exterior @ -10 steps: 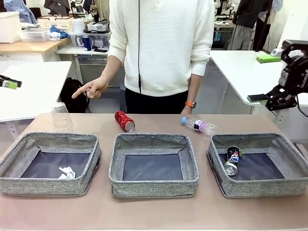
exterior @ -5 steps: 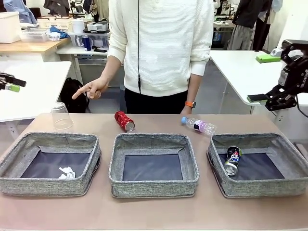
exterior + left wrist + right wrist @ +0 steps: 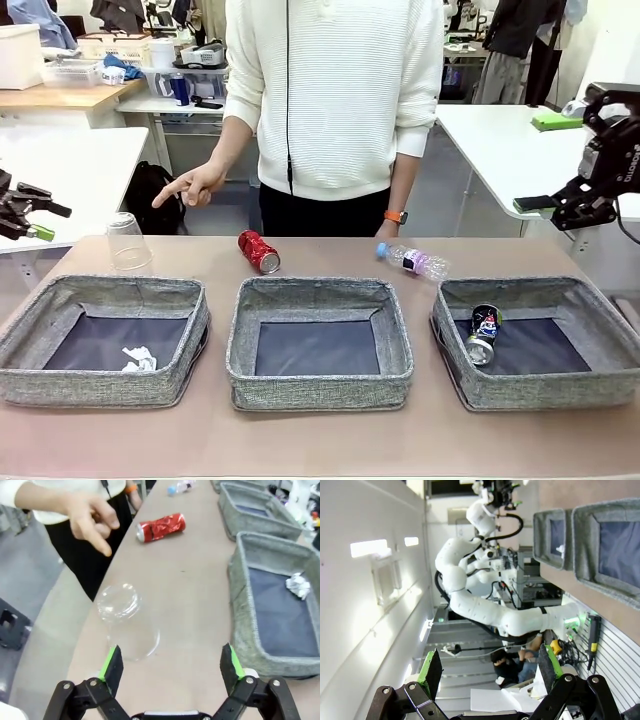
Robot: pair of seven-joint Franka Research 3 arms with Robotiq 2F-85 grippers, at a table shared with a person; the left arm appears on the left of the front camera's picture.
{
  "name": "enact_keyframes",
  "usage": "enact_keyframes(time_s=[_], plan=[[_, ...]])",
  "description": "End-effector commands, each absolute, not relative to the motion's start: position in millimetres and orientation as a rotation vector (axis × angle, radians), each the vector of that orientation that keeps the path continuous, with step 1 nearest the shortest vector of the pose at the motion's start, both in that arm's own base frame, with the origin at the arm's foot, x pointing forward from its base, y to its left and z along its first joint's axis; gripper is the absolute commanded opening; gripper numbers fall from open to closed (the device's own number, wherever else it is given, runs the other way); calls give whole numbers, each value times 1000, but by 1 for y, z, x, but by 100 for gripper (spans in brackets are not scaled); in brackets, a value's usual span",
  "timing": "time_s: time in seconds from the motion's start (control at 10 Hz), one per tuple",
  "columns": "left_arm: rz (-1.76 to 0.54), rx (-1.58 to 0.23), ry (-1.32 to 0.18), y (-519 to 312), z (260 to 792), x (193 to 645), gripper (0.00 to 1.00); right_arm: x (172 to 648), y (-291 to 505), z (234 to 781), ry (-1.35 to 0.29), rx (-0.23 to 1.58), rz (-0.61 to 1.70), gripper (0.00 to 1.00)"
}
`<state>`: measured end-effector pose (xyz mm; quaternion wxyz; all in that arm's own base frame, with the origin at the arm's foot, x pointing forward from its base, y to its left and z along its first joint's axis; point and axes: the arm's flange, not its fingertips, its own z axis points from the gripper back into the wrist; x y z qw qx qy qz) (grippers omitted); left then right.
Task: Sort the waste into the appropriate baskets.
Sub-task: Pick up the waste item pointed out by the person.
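Because it stands upside down, clear plastic cup (image 3: 127,625): likely light, thin, crushable; pinch gently across its wall.
left end effector (image 3: 171,656): fingers apart, empty, just beside the cup.
right end effector (image 3: 487,664): fingers apart, empty.

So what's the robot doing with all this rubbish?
It's sorting rubbish into three grey baskets. A paper wad lies in the left basket, a dark can in the right basket. The left end effector hovers open by the upside-down clear cup, where a person's hand points. The red can and small bottle lie on the table. The right end effector hangs open, off to the side.
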<state>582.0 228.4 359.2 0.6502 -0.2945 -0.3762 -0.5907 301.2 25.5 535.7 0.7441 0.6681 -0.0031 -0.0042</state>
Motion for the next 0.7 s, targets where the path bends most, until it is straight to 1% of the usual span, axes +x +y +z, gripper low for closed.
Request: enact_keyframes(time_s=[0.0, 0.2, 0.3, 0.4, 0.6], plan=[[-1301, -646, -899, 222, 361, 610, 100, 301, 25, 538, -17, 1486, 2, 100], [-1254, -614, -887, 220, 345, 640, 100, 301, 25, 538, -17, 1486, 2, 100], [-1281, -549, -881, 217, 336, 651, 100, 301, 25, 538, -17, 1486, 2, 100], [-1287, -536, -848, 214, 327, 659, 100, 301, 25, 538, -17, 1486, 2, 100], [-1291, -569, -812, 207, 315, 664, 100, 301, 25, 538, -17, 1486, 2, 100]])
